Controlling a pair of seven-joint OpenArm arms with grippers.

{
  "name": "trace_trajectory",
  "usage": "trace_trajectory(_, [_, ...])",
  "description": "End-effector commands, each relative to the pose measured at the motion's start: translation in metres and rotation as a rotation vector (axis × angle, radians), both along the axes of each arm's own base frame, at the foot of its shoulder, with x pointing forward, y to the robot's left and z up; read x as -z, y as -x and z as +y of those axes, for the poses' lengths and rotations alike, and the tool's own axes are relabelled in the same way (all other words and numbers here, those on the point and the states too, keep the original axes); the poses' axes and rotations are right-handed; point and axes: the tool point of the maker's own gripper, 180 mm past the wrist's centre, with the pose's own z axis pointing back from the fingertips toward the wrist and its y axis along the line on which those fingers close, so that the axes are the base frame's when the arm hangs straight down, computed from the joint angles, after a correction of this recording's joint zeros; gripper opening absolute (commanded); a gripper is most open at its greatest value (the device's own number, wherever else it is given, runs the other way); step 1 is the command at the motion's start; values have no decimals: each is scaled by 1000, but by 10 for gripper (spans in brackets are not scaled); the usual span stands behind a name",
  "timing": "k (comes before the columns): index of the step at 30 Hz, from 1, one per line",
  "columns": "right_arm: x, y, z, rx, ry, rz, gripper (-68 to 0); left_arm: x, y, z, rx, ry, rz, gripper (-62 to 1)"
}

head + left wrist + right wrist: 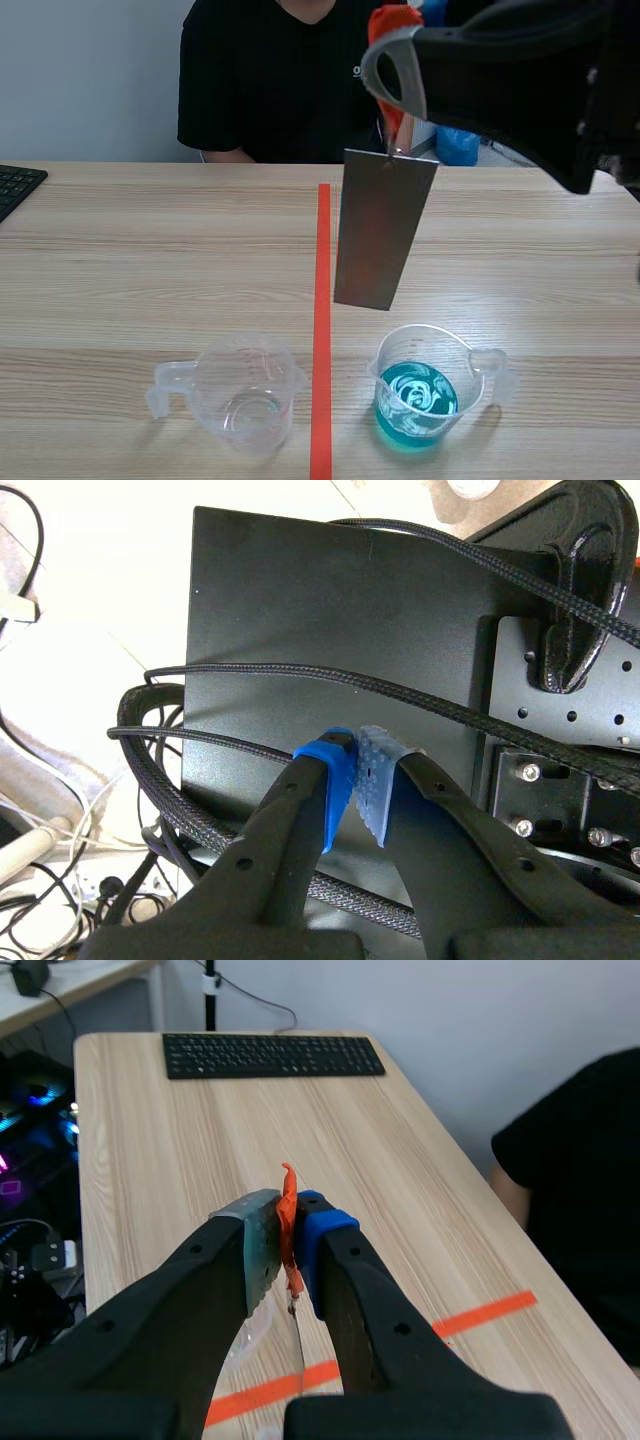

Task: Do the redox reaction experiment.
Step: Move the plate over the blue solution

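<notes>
empty clear cup (pixel 245 400) low left of right gripper (pixel 288 1235), past tape line (pixel 322 330) | blue-liquid cup (pixel 418 398) below gripper | right gripper clamped on orange tab (pixel 289 1210); metal plate (pixel 384 230) hangs beneath, lower edge apart from cup rim | left gripper (pixel 360 780) pads together on nothing, cables (pixel 250 670) ahead

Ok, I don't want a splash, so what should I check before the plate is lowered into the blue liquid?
1. Grip: right gripper shut on the orange tag: ok.
2. Load: metal plate hangs free, touching nothing: ok.
3. Aim: plate directly above the cup of blue liquid: cannot tell; it looks offset toward the tape line.
4. Target: that cup upright: ok.
5. Neighbour: empty cup apart, across the tape line: ok.
6. Other arm: left gripper away from the cups, fingers shut on nothing: ok.
</notes>
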Motion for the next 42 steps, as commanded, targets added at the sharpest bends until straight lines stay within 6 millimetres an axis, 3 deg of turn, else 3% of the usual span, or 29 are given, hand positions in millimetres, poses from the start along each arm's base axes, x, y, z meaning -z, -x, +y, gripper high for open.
trace_trajectory(1, [-3,2,-2,-7,-11,2,-669,-2,1,2,-2,-3,-10,-582])
trace_trajectory(21, [13,-4,-44,158,46,79,-669,-2,1,2,-2,-3,-10,-582])
trace_trajectory(42, [16,-5,-46,165,50,89,-669,-2,1,2,-2,-3,-10,-582])
